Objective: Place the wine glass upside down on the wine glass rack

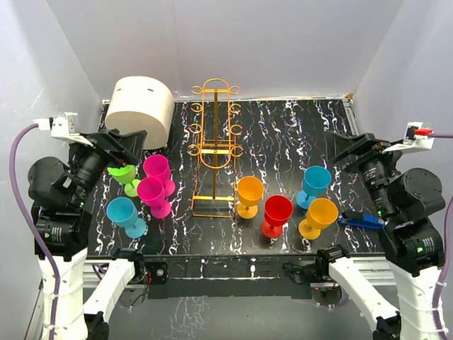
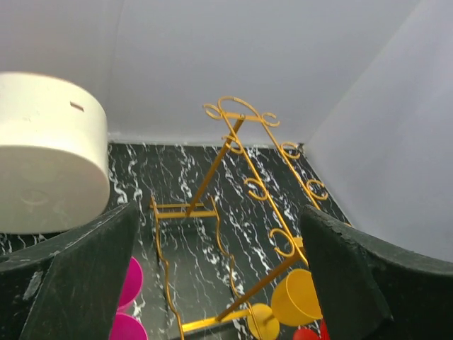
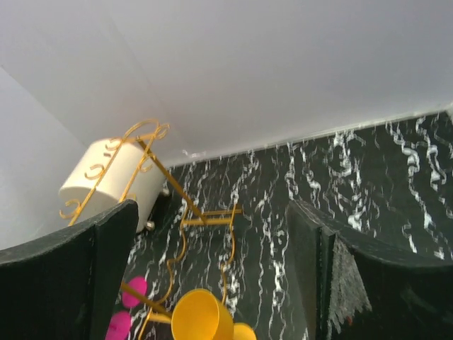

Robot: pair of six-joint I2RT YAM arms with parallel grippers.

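White walls (image 1: 283, 42); black marbled table (image 1: 283, 142) (white-veined)

Between the black left-wrist fingers (image 2: 78, 283) I see the golden-orange wine glass rack (image 2: 185, 210) on the black, white-veined table (image 2: 248, 212); a magenta glass (image 2: 129, 282) beside one finger, a yellow-orange glass (image 2: 297, 297) beside the other.

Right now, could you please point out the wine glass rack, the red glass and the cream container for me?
wine glass rack (image 1: 216, 150): top external view, on its middle crossbars.
red glass (image 1: 277, 210): top external view, on its bowl.
cream container (image 1: 140, 108): top external view, middle of its visible surface.
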